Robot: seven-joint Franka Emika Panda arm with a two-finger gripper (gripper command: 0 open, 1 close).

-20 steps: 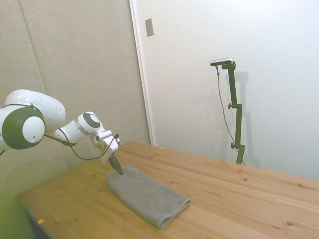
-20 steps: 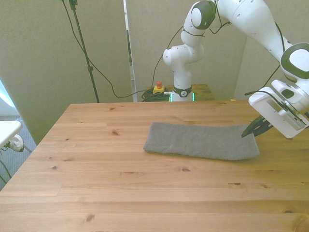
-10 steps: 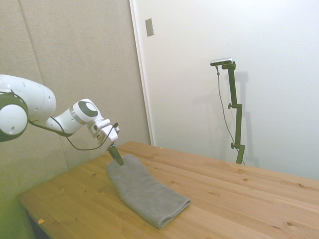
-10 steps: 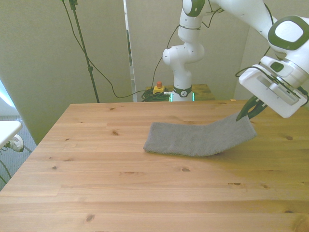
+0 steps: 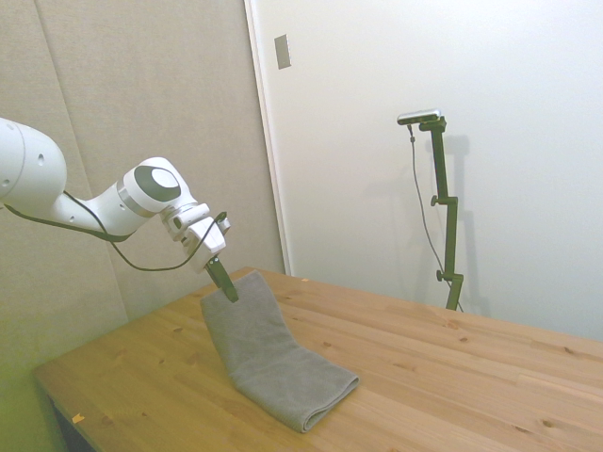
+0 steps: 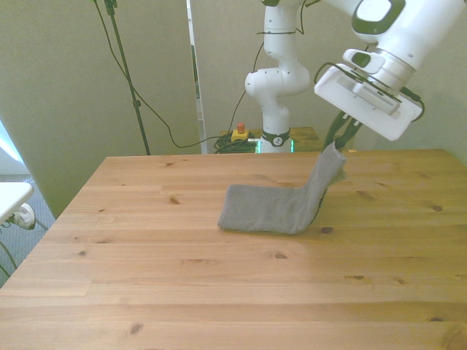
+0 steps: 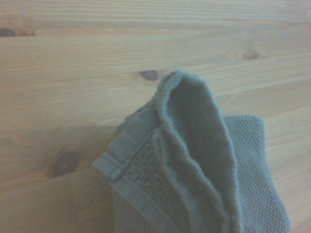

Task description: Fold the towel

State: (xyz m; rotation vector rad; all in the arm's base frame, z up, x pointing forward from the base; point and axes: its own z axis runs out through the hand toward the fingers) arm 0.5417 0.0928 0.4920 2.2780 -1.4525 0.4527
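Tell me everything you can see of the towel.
The towel is plain grey, thick soft cloth with a looped weave and a flat hemmed border, doubled into layers. One end lies flat on the wooden table; the other end is lifted steeply, pinched at its top edge by the tool, so it bends in an L shape. In the front view the raised end is on the right. Nothing else touches it.

A wooden table (image 5: 452, 377) stands before beige padded wall panels (image 5: 141, 104) and a white wall (image 5: 528, 85).

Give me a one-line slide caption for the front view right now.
Franka gripper pinches one end of the grey towel and lifts it off the wooden table, the other end lying flat.
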